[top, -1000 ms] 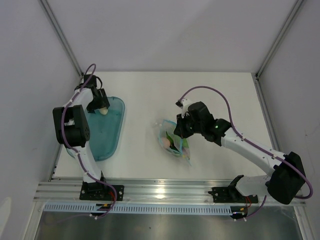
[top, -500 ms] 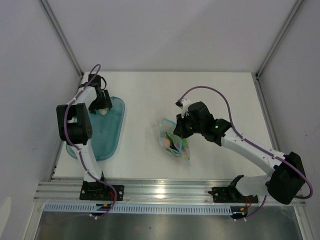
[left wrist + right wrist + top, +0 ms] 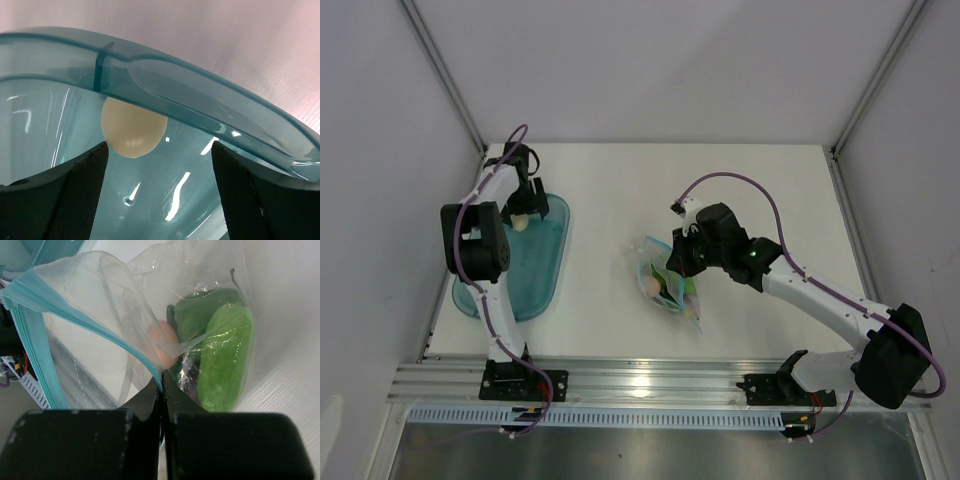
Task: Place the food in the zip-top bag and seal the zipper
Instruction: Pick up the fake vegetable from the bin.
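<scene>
Clear crinkly zip-top bag (image 3: 115,300) of glossy green toy food (image 3: 222,360), teal zipper strip (image 3: 85,321) pinched by right hand (image 3: 162,377), left hand (image 3: 159,147) open

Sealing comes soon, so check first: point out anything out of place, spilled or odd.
One piece is out of place: a cream egg-shaped food piece lies in the blue tray by its rim, not in the zip-top bag; the open left gripper is poised at it. The right gripper is shut on the zipper strip. Nothing looks spilled.
</scene>
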Robot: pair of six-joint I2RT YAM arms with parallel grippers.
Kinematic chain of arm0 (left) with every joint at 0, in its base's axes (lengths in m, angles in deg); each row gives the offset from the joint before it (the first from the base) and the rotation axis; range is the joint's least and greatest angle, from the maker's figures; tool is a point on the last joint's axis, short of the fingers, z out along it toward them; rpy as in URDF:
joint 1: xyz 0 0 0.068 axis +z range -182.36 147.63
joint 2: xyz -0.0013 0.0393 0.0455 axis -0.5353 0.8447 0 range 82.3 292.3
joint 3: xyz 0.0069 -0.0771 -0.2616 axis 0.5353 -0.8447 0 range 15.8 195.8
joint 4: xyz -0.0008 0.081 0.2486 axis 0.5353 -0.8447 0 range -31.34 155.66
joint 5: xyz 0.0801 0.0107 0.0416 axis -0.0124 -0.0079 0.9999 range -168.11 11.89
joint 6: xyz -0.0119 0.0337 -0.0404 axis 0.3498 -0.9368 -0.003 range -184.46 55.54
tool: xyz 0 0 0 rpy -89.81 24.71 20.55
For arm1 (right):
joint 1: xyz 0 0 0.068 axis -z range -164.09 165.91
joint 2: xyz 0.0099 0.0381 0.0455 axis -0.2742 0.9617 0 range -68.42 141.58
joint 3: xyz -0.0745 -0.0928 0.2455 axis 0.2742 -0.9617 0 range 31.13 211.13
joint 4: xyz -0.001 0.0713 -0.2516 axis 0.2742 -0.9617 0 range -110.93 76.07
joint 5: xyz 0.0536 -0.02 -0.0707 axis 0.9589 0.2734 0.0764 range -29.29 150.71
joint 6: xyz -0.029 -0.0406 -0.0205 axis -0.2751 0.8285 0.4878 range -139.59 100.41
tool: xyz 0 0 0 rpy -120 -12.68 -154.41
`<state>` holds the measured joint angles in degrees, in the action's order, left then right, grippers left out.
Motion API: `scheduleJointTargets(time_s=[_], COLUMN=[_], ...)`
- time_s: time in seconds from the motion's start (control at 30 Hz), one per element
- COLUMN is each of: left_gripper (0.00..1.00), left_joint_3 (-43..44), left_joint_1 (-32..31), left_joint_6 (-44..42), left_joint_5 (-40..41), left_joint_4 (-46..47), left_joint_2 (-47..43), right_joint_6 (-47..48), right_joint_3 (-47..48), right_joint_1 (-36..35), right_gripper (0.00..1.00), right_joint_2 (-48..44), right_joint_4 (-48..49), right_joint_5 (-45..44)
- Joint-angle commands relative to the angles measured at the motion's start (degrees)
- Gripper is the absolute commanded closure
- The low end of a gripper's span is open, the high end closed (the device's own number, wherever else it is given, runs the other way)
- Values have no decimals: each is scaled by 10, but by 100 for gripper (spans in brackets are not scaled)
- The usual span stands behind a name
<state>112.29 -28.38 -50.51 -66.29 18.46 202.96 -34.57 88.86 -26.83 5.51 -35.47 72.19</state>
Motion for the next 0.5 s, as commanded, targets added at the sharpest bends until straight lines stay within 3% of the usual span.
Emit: scheduleJointTargets(time_s=[0.0, 0.47], left_gripper=[15, 24], left_joint_3=[32, 104], left_joint_1=[-1, -3], left_joint_6=[-2, -5], left_joint_5=[6, 12], left_joint_4=[-29, -90], left_joint_2=[8, 50], right_joint_6=[1, -3], right_joint_3=[5, 5], right_joint_1=[0, -1], right_gripper=[100, 100], right_joint_2=[-4, -1], right_joint_4=[11, 18], right_joint_5=[5, 6])
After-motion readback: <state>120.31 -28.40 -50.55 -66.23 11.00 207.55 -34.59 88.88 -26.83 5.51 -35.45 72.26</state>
